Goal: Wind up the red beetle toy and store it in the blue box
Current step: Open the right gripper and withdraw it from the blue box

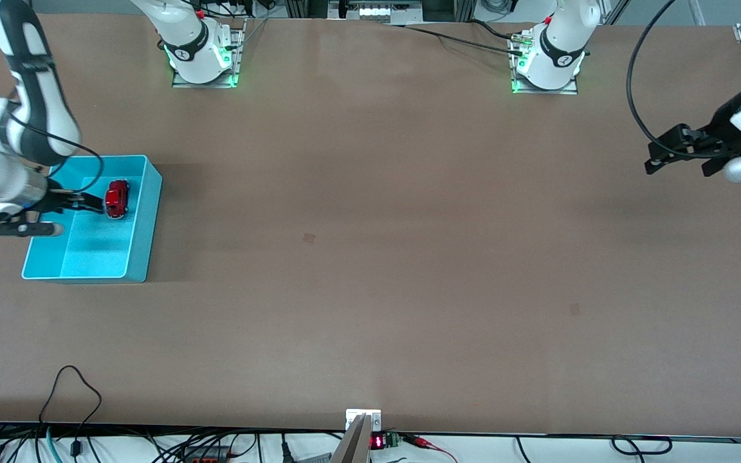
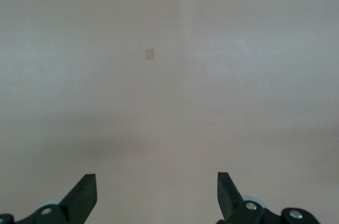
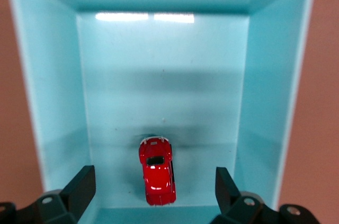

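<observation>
The red beetle toy (image 1: 117, 199) lies on the floor of the blue box (image 1: 144, 225) at the right arm's end of the table, in the half of the box farther from the front camera. My right gripper (image 1: 91, 203) hangs over the box, open and empty. In the right wrist view the toy (image 3: 157, 171) sits between and below the spread fingertips (image 3: 85, 179), touching neither, inside the box (image 3: 53, 75). My left gripper (image 1: 682, 166) waits over bare table at the left arm's end, open and empty; its wrist view shows its gripper (image 2: 156, 181) over bare tabletop.
The brown tabletop (image 1: 370, 257) carries nothing else but two small darker patches (image 1: 309, 238). Cables run along the table edge nearest the front camera (image 1: 74, 386), and a small mount (image 1: 363, 421) stands at that edge's middle.
</observation>
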Motion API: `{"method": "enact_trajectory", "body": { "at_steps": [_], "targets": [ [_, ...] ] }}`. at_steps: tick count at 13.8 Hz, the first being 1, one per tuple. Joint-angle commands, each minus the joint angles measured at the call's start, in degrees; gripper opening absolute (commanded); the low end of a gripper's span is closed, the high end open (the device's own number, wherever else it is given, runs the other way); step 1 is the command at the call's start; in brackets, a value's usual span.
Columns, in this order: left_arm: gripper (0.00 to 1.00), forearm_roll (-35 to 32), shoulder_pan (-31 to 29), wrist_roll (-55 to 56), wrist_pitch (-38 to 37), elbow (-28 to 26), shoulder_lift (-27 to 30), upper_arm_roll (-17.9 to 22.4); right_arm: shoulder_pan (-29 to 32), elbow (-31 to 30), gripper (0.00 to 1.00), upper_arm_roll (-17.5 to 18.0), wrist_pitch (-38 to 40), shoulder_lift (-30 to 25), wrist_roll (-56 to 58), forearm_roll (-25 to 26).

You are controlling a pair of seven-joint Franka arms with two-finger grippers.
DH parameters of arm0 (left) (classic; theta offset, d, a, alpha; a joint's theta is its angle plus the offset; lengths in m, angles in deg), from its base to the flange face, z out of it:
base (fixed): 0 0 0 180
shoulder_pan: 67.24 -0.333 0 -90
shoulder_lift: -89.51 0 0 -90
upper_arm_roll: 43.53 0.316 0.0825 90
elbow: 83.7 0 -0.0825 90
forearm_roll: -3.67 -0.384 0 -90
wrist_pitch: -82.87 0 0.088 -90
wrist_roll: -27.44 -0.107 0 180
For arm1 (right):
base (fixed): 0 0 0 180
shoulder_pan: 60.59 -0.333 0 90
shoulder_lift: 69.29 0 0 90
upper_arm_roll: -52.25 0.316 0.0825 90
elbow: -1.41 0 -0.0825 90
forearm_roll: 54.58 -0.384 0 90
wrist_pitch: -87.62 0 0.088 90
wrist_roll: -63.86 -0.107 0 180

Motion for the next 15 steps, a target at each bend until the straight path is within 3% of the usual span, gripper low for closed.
{"method": "enact_trajectory", "body": {
  "at_steps": [1, 5, 11, 15],
  "targets": [
    [1.00, 1.60, -3.06, -0.54, 0.39, -0.61, 0.02, -0.23, 0.04, 7.65, 1.00, 2.58, 8.71, -2.43, -0.22, 0.20],
    [1.00, 0.11, -4.21, -0.63, 1.52, -0.62, -1.39, -0.75, 0.04, 16.44, 1.00, 6.54, 20.76, -4.99, -1.01, -0.41],
    [1.00, -0.86, -3.68, -0.54, 4.07, -0.53, -1.65, -1.90, -1.28, 27.87, 1.00, 6.63, 36.14, -5.78, -1.81, -1.99],
    [1.00, -0.86, -3.51, -0.54, 3.99, -0.62, -1.47, -1.11, -1.28, 28.77, 1.00, 6.63, 37.49, -6.05, -1.89, -4.63]
  ]
}}
